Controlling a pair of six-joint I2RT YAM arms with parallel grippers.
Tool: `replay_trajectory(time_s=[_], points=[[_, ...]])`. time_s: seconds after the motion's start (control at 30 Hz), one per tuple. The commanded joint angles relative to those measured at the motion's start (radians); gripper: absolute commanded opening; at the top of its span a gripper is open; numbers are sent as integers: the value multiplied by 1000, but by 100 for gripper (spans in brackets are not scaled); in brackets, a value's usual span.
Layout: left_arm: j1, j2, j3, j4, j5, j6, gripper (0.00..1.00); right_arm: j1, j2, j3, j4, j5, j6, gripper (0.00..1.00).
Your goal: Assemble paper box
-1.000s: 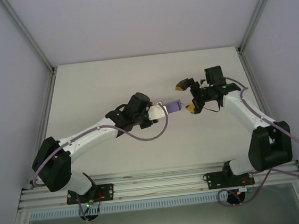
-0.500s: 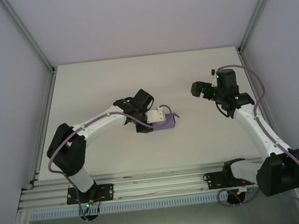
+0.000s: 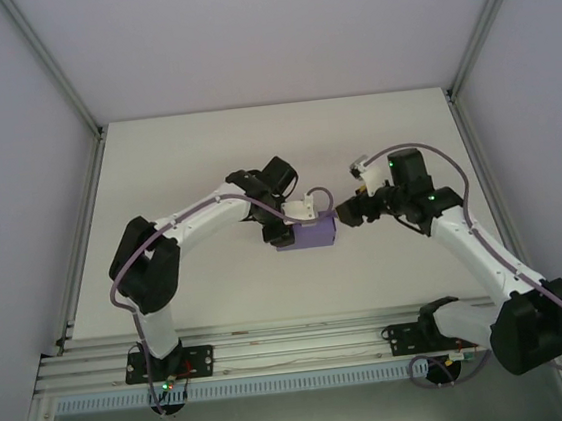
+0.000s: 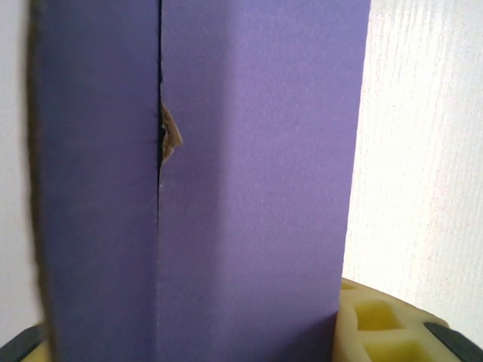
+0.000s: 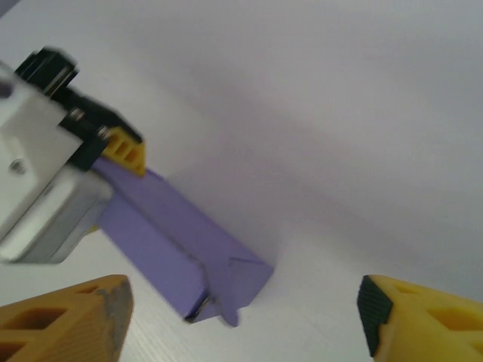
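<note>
Near the middle of the white table (image 3: 184, 150), the lavender paper box (image 3: 302, 238) is folded up into a long rectangular sleeve. One lengthwise seam runs down its face, nicked by a small brown tear (image 4: 167, 136). Its free end is not yet closed, a flap still sticking out. The left gripper (image 3: 311, 223) is clenched on the other end, with a yellow finger (image 4: 377, 324) against its side. The right gripper (image 5: 243, 302) is just beside the free end — jaws spread, nothing between them.

Left arm arched over center, end effector (image 3: 307, 224) pointing 5 o'clock, clamped on the paper box (image 3: 316, 235). Right end effector (image 3: 349, 210) pointing 9 o'clock, jaws apart.
</note>
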State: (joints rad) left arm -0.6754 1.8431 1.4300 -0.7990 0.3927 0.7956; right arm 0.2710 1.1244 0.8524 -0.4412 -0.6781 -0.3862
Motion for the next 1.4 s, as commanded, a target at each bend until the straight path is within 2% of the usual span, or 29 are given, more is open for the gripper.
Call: replay_trajectory(time_s=[0.0, 0.3, 0.4, 0.6, 0.87, 1.0, 1.17, 1.23, 1.3, 1.37], points=[[5, 42, 5, -73, 40, 26, 38, 30, 11, 31, -74, 42, -71, 71], [7, 56, 19, -86, 32, 23, 39, 94, 109, 90, -119, 160, -66, 55], [9, 59, 26, -86, 27, 19, 39, 97, 145, 99, -104, 114, -86, 47], [7, 87, 35, -84, 23, 7, 40, 101, 192, 132, -94, 59, -79, 21], [9, 78, 47, -65, 36, -10, 40, 122, 209, 142, -127, 65, -29, 1], [9, 85, 56, -60, 31, -25, 41, 155, 188, 125, -72, 164, 106, 0], [9, 87, 55, -50, 27, -45, 43, 198, 168, 95, 23, 312, 466, 0], [9, 87, 55, -45, 26, -50, 44, 210, 159, 55, 76, 328, 597, 0], [9, 88, 56, -43, 25, -52, 44, 230, 147, 6, 141, 328, 650, 0], [8, 89, 55, -42, 24, -55, 44, 263, 140, -22, 162, 384, 645, 0]])
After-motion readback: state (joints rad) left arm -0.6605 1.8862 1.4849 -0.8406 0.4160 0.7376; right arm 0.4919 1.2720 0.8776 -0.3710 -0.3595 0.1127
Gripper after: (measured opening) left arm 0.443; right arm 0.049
